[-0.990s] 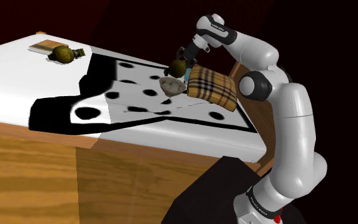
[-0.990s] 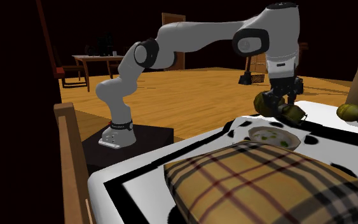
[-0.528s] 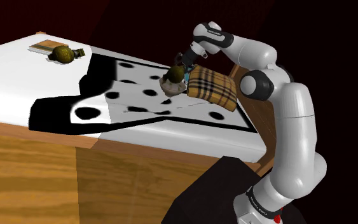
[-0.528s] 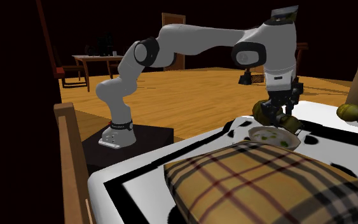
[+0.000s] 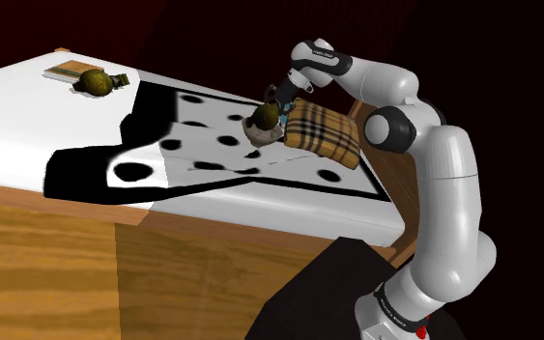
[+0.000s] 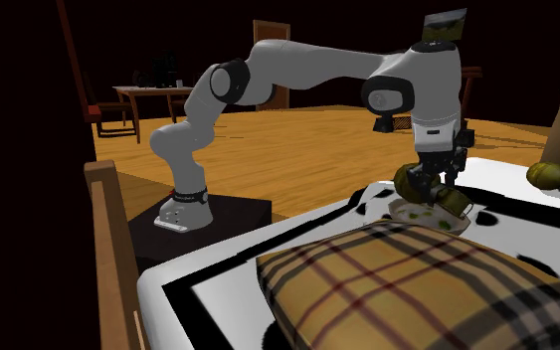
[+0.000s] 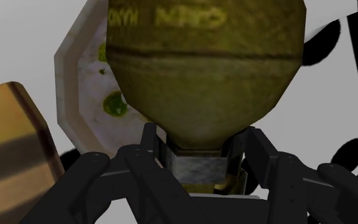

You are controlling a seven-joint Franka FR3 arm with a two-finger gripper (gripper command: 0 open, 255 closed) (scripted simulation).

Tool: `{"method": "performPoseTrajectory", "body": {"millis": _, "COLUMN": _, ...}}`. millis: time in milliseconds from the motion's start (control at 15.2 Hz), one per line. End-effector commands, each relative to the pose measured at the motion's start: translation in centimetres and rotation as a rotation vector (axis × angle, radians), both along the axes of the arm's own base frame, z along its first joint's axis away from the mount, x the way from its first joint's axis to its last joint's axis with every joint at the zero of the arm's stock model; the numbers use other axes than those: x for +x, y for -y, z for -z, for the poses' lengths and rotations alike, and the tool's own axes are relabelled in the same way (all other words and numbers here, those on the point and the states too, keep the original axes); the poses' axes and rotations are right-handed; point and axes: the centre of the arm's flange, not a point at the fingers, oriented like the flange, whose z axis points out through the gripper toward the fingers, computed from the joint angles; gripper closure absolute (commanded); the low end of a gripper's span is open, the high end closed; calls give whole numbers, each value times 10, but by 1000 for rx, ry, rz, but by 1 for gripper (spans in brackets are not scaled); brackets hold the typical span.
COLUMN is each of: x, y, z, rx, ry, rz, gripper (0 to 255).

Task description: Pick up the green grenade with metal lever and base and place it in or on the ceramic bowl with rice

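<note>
An olive-green grenade [image 5: 264,117] with a grey metal neck hangs in my gripper [image 5: 277,103], which is shut on it. It sits just above the pale bowl [image 5: 263,134] with white rice and green bits, perhaps touching it. From the second exterior view the grenade [image 6: 414,181] is low over the bowl [image 6: 419,215], under the gripper [image 6: 433,175]. In the wrist view the fingers [image 7: 139,162] clasp the neck of the grenade [image 7: 203,70], and the bowl [image 7: 85,83] lies beyond it.
A plaid pillow [image 5: 324,132] lies right beside the bowl. A second olive grenade [image 5: 95,81] rests beside a small book-like block at the far end of the bed [image 5: 28,126]. The spotted black-and-white cover [image 5: 202,145] spreads under the bowl.
The arm has lowered the grenade from above and beside the bowl down onto it. The gripper has stayed shut on it.
</note>
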Motion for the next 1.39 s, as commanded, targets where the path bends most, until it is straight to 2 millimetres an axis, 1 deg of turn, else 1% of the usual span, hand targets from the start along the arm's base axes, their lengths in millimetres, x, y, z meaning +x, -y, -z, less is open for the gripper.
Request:
{"method": "performPoseTrajectory", "body": {"millis": 0, "x": 0, "y": 0, "z": -1, "rx": 0, "ry": 2, "rz": 0, "gripper": 255}}
{"method": "performPoseTrajectory", "body": {"millis": 132, "x": 0, "y": 0, "z": -1, "rx": 0, "ry": 2, "rz": 0, "gripper": 255}}
{"method": "performPoseTrajectory", "body": {"millis": 198, "x": 0, "y": 0, "z": -1, "rx": 0, "ry": 2, "rz": 0, "gripper": 0}}
{"method": "performPoseTrajectory", "body": {"millis": 528, "x": 0, "y": 0, "z": -1, "rx": 0, "ry": 2, "rz": 0, "gripper": 0}}
{"method": "performPoseTrajectory", "body": {"millis": 792, "x": -13, "y": 14, "z": -47, "rx": 0, "ry": 2, "rz": 0, "gripper": 0}}
{"method": "performPoseTrajectory", "body": {"millis": 1320, "x": -13, "y": 14, "z": -47, "rx": 0, "ry": 2, "rz": 0, "gripper": 0}}
